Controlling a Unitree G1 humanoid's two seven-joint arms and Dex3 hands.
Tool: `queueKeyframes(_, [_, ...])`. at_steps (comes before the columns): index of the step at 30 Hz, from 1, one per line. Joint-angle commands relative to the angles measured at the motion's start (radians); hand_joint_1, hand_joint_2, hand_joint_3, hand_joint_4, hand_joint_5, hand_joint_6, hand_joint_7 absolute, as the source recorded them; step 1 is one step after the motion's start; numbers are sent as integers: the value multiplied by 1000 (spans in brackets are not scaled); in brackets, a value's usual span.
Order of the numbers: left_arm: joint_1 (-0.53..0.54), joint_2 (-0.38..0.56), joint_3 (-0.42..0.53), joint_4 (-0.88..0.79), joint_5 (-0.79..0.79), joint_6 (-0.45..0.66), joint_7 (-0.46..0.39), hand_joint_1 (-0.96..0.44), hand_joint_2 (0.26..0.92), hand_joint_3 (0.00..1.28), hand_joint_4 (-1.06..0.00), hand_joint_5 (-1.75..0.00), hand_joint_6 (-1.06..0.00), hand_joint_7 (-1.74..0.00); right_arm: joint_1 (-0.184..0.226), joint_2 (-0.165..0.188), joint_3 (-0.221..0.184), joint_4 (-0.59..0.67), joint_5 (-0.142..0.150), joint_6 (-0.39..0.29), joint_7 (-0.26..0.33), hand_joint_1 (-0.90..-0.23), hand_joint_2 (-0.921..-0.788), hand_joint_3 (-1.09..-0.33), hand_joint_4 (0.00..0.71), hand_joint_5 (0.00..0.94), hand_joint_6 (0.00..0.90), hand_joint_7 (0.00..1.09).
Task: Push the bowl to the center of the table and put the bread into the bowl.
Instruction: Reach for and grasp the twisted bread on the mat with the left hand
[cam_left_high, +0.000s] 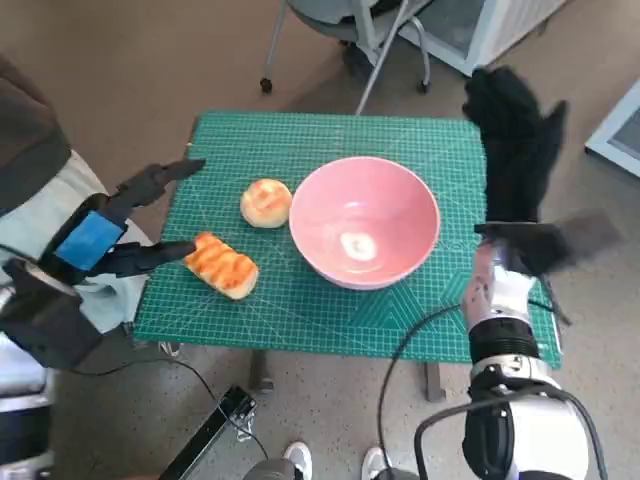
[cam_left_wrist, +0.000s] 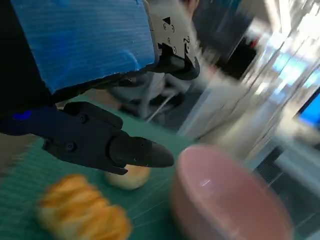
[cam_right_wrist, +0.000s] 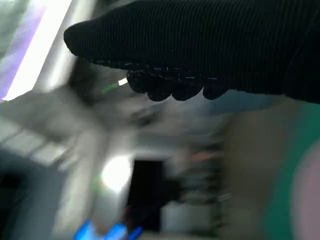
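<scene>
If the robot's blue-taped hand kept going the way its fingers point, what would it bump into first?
Probably the long toasted bread: a lower finger of the left hand points right at its end. The round bun and pink bowl lie farther along. Height above the green mat is unclear.

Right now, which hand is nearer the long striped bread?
Left. The left hand is beside the long striped bread, its fingers reaching almost to the bread's end. The right hand is raised across the pink bowl, off the table's far right side.
</scene>
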Motion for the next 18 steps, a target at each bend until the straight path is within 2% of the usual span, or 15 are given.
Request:
queueKeyframes(1, [-83, 45, -81, 78, 28, 36, -106, -350, 831, 3, -269, 0, -346, -185, 62, 28, 31, -133, 119, -57, 221, -609, -921, -717, 356, 26, 104, 695])
queueKeyframes(4, [-124, 54, -124, 119, 48, 47, -152, -306, 809, 2, -258, 0, -363, -145, 75, 18, 44, -176, 154, -68, 294, -599, -921, -716, 347, 18, 81, 716])
queueKeyframes(7, [-161, 58, -164, 161, 74, 37, -184, -279, 792, 0, -247, 0, -368, -123, 86, 11, 53, -204, 170, -80, 329, -584, -921, -728, 350, 16, 76, 740])
queueKeyframes(18, [-283, 27, -314, 304, 201, 38, -241, -184, 753, 0, -228, 0, -371, -72, 128, 19, 73, -279, 182, -72, 314, -583, -921, -732, 355, 14, 74, 774])
